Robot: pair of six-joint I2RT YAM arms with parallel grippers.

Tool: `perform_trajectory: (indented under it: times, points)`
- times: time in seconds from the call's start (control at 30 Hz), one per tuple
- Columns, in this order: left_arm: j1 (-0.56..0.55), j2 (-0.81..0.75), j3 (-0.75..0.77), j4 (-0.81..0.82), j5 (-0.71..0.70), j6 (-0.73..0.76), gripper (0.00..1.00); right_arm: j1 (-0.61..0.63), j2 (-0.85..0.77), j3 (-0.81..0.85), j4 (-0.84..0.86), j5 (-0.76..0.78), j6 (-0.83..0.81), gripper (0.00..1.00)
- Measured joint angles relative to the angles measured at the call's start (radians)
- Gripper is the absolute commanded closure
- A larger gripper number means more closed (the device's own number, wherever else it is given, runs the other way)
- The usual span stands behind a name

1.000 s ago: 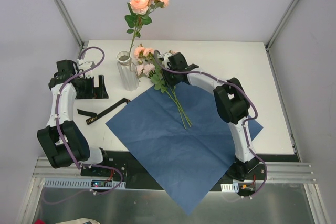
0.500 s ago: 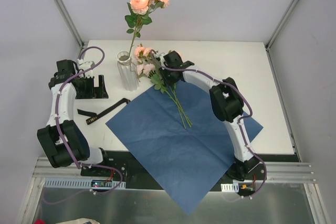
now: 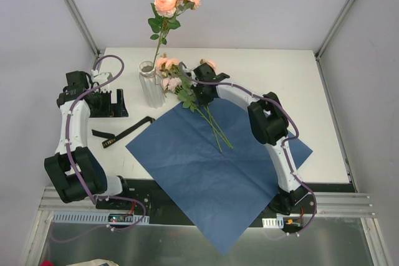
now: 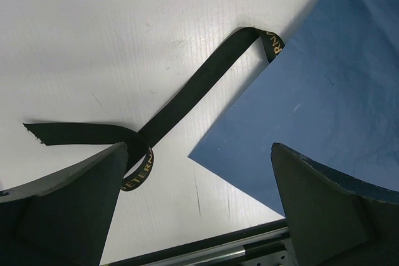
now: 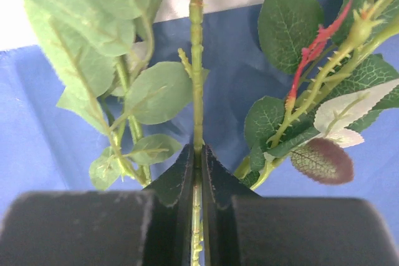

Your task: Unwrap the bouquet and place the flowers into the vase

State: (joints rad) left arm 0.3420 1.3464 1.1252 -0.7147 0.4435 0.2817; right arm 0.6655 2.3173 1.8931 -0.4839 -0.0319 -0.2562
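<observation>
1. The left end effector (image 3: 105, 99) is seen near the left edge of the bench (image 3: 299, 85), toward the far-left corner. In the left wrist view its fingers (image 4: 62, 207) stand spread wide apart, and nothing is held between them.
2. A black ribbon (image 3: 124, 131) lies flat on the bench just to the near side of it. In the left wrist view, one end of the ribbon (image 4: 187, 101) is tucked at the edge of the blue paper (image 4: 336, 91).
3. The vase (image 3: 149, 86) stands upright near the far edge, left of the middle. One tall rose stalk (image 3: 167, 3) is already held in its mouth and rises well above it.
4. The remaining flowers (image 3: 186, 96) are found just beside the vase on its right. Their blooms are close to the vase wall, and their stems run toward the near-right over the paper.
5. The right end effector (image 3: 199, 95) is positioned over these flowers. In the right wrist view its jaws are pressed together on a single green stem (image 5: 196, 60), with leaves (image 5: 156, 91) on either side.
6. The blue paper (image 3: 212, 166) is spread open from the middle of the bench, and its near corner hangs past the near edge.
</observation>
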Motion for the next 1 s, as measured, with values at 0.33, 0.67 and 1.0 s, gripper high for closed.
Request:
perform_trajectory:
  times: [0.33,0.67,1.0]
  points:
    - [0.000,-0.021,0.001,-0.010,0.000,0.016,0.01,-0.029,-0.087,-0.086,0.033,0.002,0.043,0.99]
    - [0.000,-0.040,0.027,-0.038,0.002,0.015,0.01,-0.131,-0.592,-0.379,0.174,0.031,0.188,0.99]
    - [0.000,-0.048,0.090,-0.056,0.029,-0.016,0.01,-0.146,-1.064,-0.727,0.437,0.212,0.367,0.99]
